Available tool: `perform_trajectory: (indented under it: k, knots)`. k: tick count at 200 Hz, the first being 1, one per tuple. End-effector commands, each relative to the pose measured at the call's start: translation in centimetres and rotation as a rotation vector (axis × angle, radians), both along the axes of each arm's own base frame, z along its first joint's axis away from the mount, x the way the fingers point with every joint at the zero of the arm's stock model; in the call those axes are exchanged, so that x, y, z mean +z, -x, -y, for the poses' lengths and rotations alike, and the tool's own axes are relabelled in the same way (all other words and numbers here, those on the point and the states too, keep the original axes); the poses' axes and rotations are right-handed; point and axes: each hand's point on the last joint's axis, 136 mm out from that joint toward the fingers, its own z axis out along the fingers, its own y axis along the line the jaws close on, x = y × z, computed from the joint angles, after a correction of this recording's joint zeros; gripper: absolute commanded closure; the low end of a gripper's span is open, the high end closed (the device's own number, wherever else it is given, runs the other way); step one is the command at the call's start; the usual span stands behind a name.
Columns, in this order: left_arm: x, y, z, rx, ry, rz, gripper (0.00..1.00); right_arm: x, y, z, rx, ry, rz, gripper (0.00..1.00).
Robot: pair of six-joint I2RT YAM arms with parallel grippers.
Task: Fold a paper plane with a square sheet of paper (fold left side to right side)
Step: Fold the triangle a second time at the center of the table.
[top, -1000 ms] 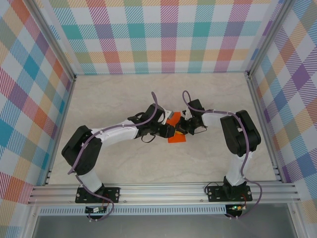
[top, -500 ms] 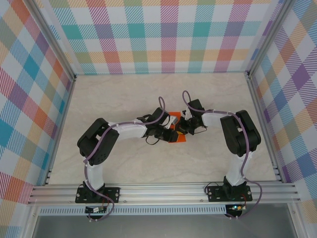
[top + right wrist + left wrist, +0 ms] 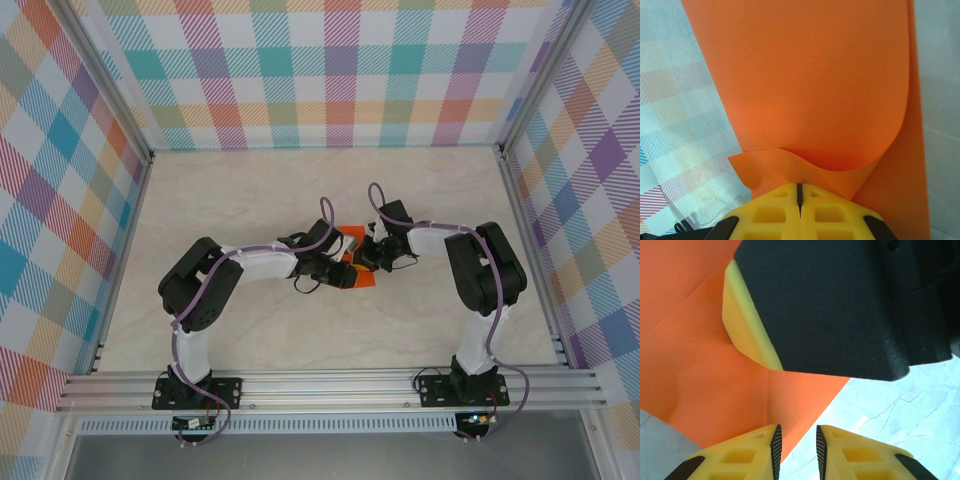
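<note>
Fingertips [image 3: 787, 196] of right gripper [image 3: 800, 192]: pressed together; pinching a curled edge of the thin bright orange square sheet of paper [image 3: 810, 85] | left gripper [image 3: 797, 447]: yellow tips slightly parted; gripping nothing; sheet's edge just beside one tip | sheet: creased, partly lifted; between both grippers, mid-way across the pale marbled tabletop [image 3: 250, 190]

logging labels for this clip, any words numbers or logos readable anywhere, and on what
None readable.
The paper is plain orange, the walls carry only plaid, and the left gripper and right gripper show no lettering.
Any print on the small boards by the arm bases is too small to tell.
</note>
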Motion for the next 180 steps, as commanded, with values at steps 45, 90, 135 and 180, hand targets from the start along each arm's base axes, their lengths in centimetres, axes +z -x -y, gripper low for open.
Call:
perform_trajectory:
  k: [45, 90, 135, 180]
  knots:
    - [-2.3, 0.9, -1.8, 0.004, -0.074, -0.034, 0.74, -2.9, 2.1, 1.9, -0.002, 0.123, -0.089, 0.95]
    - [-2.9, 1.5, -2.5, 0.002, -0.095, -0.043, 0.75, -2.9, 2.1, 2.0, -0.002, 0.128, -0.088, 0.95]
    - [-3.6, 2.5, -3.8, 0.005, -0.133, -0.054, 0.77, -2.9, 2.1, 2.1, -0.003, 0.131, -0.091, 0.95]
    - [-3.2, 4.0, -5.1, 0.002, -0.130, -0.060, 0.82, -3.0, 2.0, 2.0, -0.001, 0.132, -0.089, 0.95]
